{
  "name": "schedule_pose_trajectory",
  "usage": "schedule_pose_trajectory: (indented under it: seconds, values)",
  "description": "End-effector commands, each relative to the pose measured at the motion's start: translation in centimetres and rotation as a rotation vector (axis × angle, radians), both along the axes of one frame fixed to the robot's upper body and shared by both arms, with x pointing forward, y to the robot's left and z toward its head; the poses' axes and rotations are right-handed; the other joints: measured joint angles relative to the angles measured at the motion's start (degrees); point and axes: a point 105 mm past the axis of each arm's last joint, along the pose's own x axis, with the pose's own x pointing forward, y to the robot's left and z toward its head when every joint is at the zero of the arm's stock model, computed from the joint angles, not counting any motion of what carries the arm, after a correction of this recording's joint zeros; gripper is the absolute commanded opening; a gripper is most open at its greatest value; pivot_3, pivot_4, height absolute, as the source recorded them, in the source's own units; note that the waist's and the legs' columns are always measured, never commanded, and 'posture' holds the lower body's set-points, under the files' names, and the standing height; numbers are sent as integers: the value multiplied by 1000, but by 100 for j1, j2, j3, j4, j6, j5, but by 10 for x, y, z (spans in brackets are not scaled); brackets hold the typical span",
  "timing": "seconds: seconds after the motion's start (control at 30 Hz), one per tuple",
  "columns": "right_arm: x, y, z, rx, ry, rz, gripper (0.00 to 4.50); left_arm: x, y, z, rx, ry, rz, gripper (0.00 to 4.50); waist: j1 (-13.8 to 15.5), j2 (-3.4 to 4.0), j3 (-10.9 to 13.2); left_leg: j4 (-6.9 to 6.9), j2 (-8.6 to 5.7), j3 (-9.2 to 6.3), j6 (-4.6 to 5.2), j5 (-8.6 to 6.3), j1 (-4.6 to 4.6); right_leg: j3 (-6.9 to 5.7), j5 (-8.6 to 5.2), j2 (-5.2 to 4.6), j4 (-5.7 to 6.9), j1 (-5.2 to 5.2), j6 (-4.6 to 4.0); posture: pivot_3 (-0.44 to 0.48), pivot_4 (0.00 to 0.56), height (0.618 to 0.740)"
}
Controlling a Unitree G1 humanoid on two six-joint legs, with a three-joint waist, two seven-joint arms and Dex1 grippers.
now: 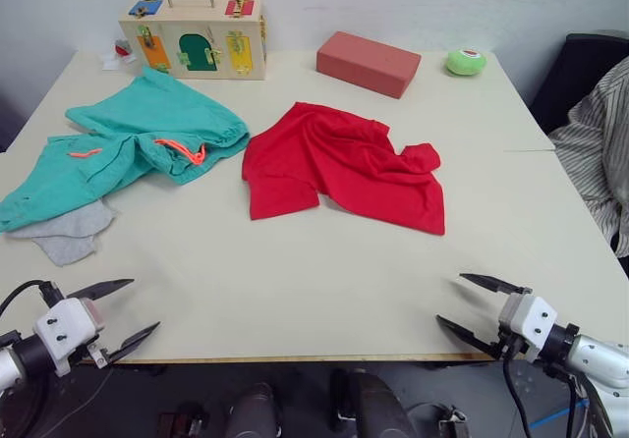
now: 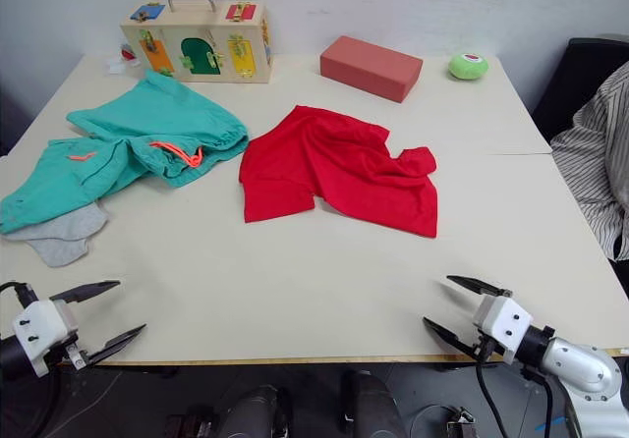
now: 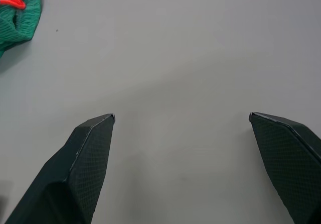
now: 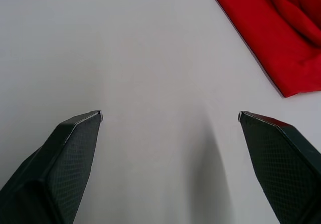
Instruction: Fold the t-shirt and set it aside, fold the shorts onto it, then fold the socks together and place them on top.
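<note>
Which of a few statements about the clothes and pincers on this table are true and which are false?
1. The t-shirt lies crumpled, not folded. True.
2. The left pincer is shut on the shorts. False: it is open over bare table, and the shorts lie untouched.
3. The socks sit on top of the t-shirt. False: they lie partly under the shorts.
4. The right pincer is open and holds nothing. True.
</note>
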Motion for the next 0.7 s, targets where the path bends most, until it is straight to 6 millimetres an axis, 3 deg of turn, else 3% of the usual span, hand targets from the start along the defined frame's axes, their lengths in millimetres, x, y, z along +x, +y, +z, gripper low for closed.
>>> schedule_pose_trajectory:
  seconds: [0.03,0.3,0.43,0.57,0.7]
  values:
    - [-4,1,3,-3,5,20,4455,-4,1,11,9,-32,0,4500,3,0,0,0,0,0,0,0,0,0,0,0,0,0,0,0,150,740]
    - [-3,5,8,21,-7,17,4455,-1,-13,20,-128,17,-33,4500,4,1,-1,2,0,0,0,0,0,0,0,1,2,0,0,0,150,740]
    - [3,6,21,67,-48,-19,4455,7,-25,29,-198,62,-82,4500,4,0,-1,4,0,0,0,1,0,0,0,2,6,0,0,0,150,740]
    - [22,10,49,99,-94,-43,4455,51,-52,54,-183,54,-149,4500,48,6,2,12,-8,-4,-11,7,2,3,4,0,14,5,6,0,150,740]
    - [44,15,59,43,-73,-46,4455,90,-75,56,-79,37,-191,4500,19,22,-9,11,-11,3,-3,19,5,14,10,-2,23,6,10,0,150,740]
